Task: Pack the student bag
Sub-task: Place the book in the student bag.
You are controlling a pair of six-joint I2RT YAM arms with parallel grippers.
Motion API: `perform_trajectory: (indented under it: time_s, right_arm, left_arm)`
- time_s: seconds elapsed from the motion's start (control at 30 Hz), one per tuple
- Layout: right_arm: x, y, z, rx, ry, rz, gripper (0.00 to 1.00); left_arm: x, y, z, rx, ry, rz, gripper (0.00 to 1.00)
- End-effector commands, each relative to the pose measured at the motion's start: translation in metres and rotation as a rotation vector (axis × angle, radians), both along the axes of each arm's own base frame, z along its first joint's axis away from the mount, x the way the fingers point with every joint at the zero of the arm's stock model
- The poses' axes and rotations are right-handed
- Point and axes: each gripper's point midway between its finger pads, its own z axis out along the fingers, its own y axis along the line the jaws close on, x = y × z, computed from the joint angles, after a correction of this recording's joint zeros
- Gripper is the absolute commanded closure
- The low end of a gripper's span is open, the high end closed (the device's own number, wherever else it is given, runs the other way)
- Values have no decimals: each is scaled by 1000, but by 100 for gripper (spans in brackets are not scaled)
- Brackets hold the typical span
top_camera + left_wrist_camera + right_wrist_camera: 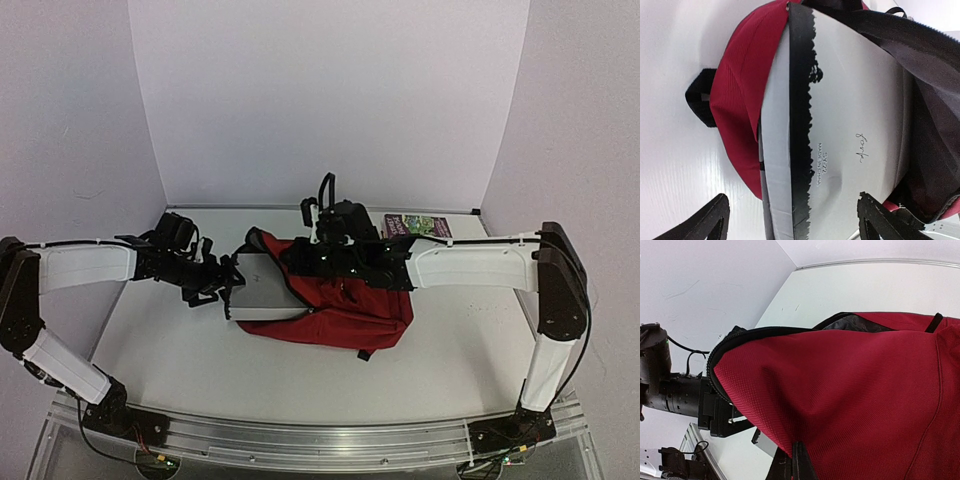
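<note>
The dark-red student bag (345,305) lies in the middle of the table with its mouth facing left. A grey-white book with a black jagged band (262,288) sticks partly out of the mouth; in the left wrist view the book (855,115) reaches into the grey-lined opening. My left gripper (228,285) is open at the book's outer end, its fingers (702,222) spread wide to either side of it. My right gripper (335,258) is shut on the bag's upper red fabric (850,390) and holds the flap raised, the fingertips (799,462) pinched together.
A second book with a purple and green cover (417,226) lies flat at the back right, behind my right arm. White walls close the table at the back and sides. A black strap loop (700,97) lies on the table beside the bag.
</note>
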Motion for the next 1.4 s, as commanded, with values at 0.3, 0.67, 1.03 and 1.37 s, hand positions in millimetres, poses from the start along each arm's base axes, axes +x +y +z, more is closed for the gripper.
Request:
perform_trajectory:
  time_s: [0.3, 0.67, 1.03, 1.37]
  right_arm:
    - [-27, 26, 187, 329, -327, 116, 100]
    - [-30, 49, 156, 333, -272, 184, 100]
    - [-13, 38, 130, 313, -232, 62, 100]
    - [14, -11, 113, 253, -223, -141, 100]
  left_arm:
    - [3, -58, 32, -180, -58, -64, 49]
    - [49, -92, 58, -226, -219, -153, 57]
    - [70, -114, 25, -232, -212, -185, 58]
    - [71, -64, 55, 51, -305, -106, 18]
